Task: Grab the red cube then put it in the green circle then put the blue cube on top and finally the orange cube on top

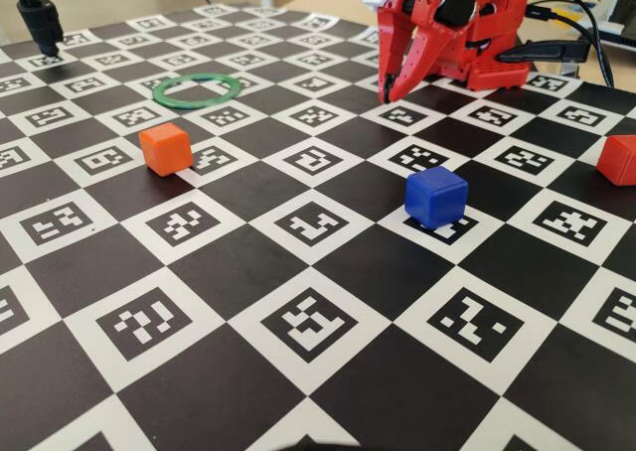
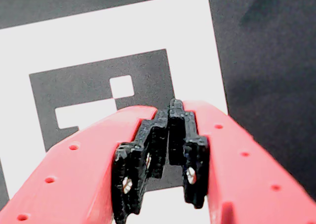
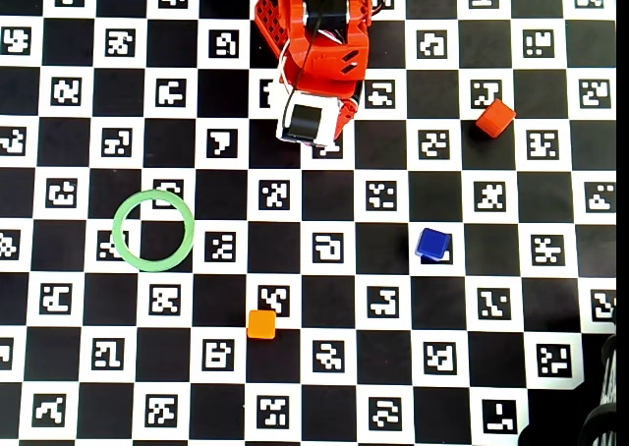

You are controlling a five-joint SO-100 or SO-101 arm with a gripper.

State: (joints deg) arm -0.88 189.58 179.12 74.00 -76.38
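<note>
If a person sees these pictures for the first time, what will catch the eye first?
The black-and-white checkerboard of markers covers the whole table. On it, three small cubes lie apart in the overhead view: the red cube upper right, the blue cube right of centre, the orange cube lower centre. The green circle lies empty at left, and the red pincer is shut near the base.

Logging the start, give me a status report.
Gripper shut, empty, near base. Red cube, blue cube, orange cube loose on board. Green circle empty. Nothing in the way.

Open board around scattered cubes (image 3: 431, 244)
</note>
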